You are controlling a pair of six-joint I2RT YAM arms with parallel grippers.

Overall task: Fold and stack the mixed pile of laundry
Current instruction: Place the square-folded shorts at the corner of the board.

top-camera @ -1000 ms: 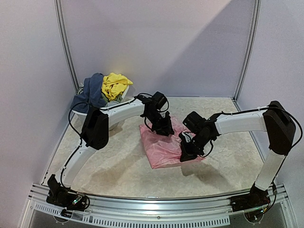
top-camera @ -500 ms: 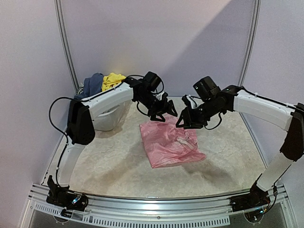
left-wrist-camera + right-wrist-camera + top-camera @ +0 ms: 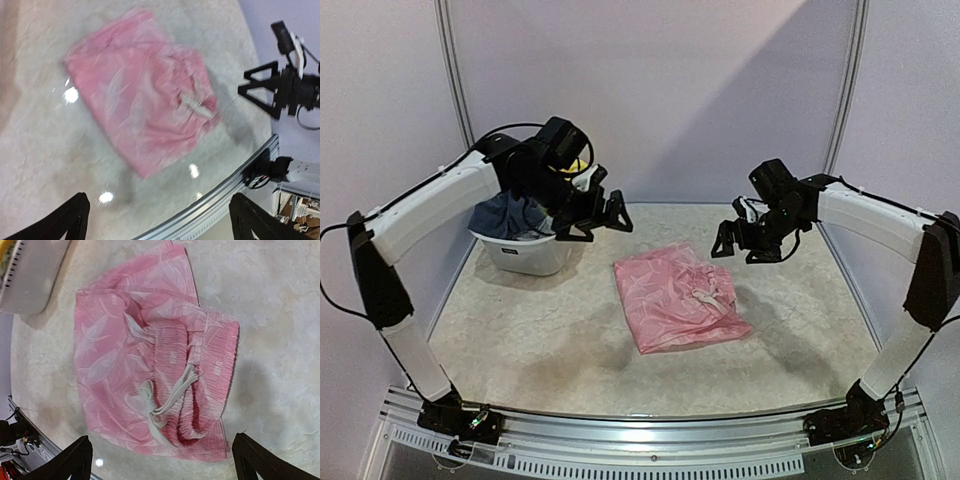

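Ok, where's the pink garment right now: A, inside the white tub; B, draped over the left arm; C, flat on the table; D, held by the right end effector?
C: the pink garment lies flat on the table, left end effector and right end effector both open, clear of it.

Both arms wear smooth white shells [image 3: 430,200], black joint housings [image 3: 377,278], thin looping black cables [image 3: 507,128] and black triangular fingers [image 3: 617,215].
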